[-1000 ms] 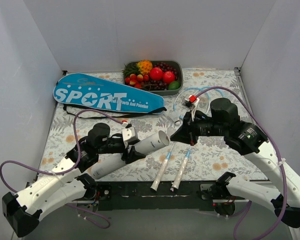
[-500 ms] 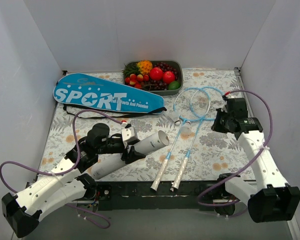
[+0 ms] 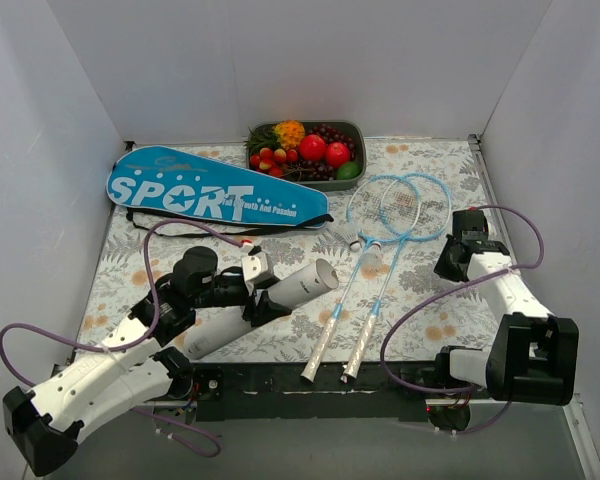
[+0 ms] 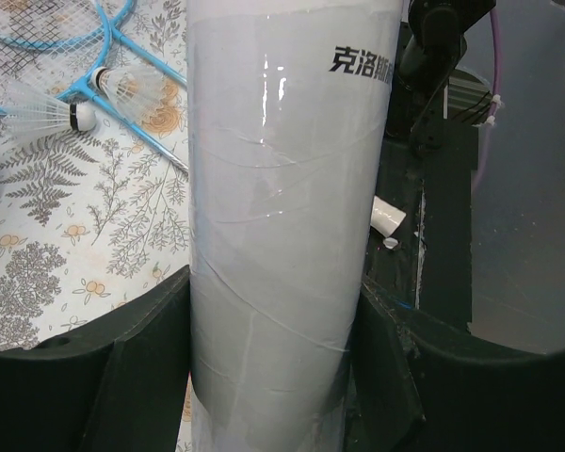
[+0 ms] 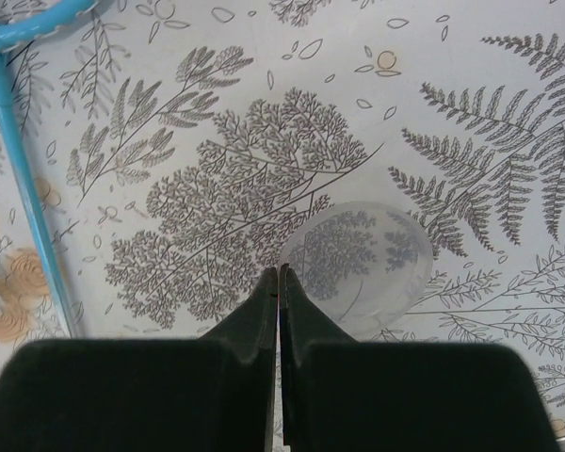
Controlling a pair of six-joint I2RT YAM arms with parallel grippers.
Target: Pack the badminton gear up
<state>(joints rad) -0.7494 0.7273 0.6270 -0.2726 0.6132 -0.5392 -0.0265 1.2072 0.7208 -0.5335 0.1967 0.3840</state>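
Pulls right gripper [image 5: 280, 273] back nearer its base, with fingers pressed together on the edge of a clear round plastic lid [image 5: 358, 268], and clamps white cylindrical shuttlecock tube [image 4: 264, 188] in left gripper [image 3: 262, 289], left of two light-blue rackets [image 3: 372, 318].

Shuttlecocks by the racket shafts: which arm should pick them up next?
Right. The left tool is clamped on the shuttlecock tube, so it's occupied. The right tool sits nearer the shuttlecocks, tips shut on the edge of a clear cap.
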